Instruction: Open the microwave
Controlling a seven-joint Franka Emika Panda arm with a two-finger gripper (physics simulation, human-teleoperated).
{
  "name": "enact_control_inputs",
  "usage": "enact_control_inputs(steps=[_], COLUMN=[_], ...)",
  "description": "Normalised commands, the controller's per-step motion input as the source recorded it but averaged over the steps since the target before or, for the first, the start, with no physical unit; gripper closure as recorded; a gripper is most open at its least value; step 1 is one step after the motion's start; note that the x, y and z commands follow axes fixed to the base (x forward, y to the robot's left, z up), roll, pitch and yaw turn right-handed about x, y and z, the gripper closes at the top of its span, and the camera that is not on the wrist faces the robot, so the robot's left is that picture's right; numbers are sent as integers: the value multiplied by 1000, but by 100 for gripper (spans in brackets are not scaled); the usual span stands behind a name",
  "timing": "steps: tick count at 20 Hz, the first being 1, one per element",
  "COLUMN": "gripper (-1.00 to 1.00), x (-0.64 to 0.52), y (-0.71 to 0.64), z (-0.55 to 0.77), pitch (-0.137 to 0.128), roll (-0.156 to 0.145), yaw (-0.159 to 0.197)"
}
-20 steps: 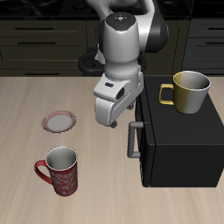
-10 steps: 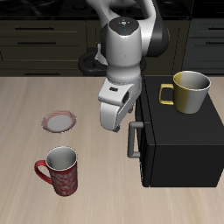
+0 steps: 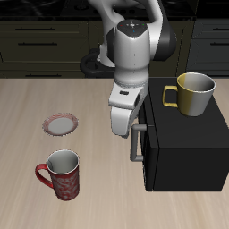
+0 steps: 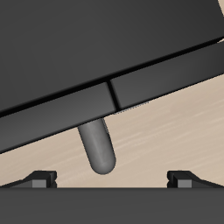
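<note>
The microwave is a large matte-black box on the table, with its door shut. Its grey vertical bar handle stands on the door's edge. My gripper hangs just beside the top of the handle, close to the microwave's upper front corner. In the wrist view the gripper is open, and its fingertips stand wide apart. The handle shows between them as a grey rounded bar against the light wooden table. The fingers do not touch the handle.
A yellow mug stands on top of the microwave. A red patterned mug stands near the table's front edge. A small plate lies farther back. Dark cabinets run behind the table.
My gripper has moved sideways toward the microwave and a little lower, from over the table to right beside the handle's top. Nothing else has moved.
</note>
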Motion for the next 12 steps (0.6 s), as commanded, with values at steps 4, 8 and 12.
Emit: enact_control_inputs(steps=[4, 8, 12], gripper=[-100, -100, -100], x=[25, 19, 38], y=[72, 133, 91], z=[-109, 36, -95], pitch=[-45, -69, 0], roll=[-29, -2, 6], yaw=[50, 25, 30])
